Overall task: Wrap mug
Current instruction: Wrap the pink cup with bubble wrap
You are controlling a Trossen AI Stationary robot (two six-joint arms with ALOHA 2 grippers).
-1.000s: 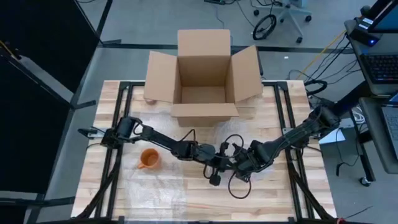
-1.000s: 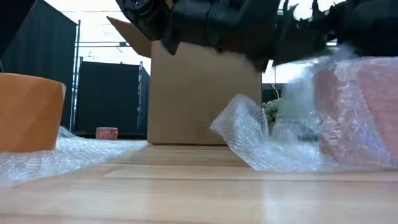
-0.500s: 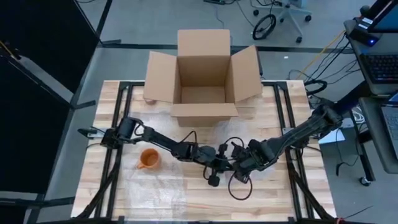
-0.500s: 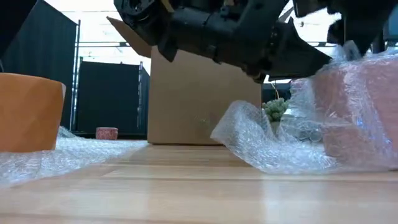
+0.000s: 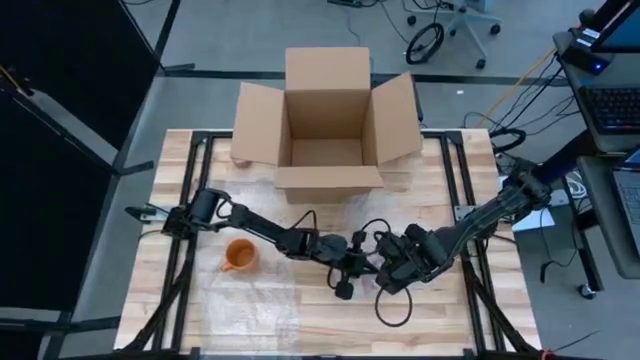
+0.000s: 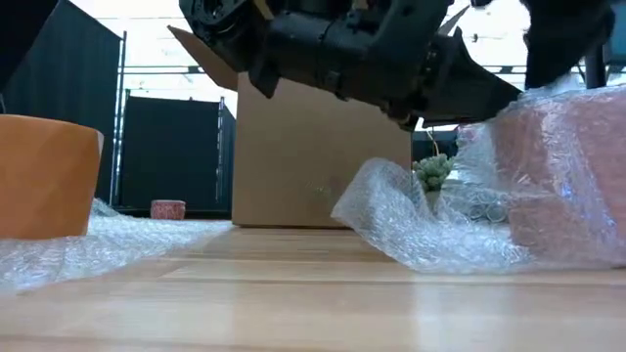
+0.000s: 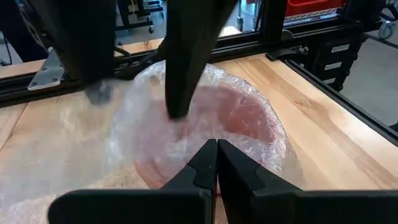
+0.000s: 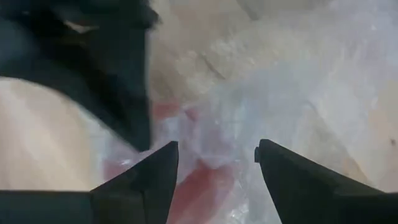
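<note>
Wrapped mug [image 7: 211,118] apparently below right jaws.

We count two mugs. One is a pink mug swathed in clear bubble wrap [image 7: 211,118], directly under the tips of both claws; the other is a bare orange ceramic mug [image 5: 239,255], well off to the far side of the left claw [image 5: 352,272], beside that arm. There is one open brown cardboard box [image 5: 327,120], beyond both claws at the table's far edge. We see two dark two-finger claws, left and right [image 5: 385,276], meeting over the wrapped mug. One small pinkish round object [image 6: 168,208] sits beside the box.
</note>
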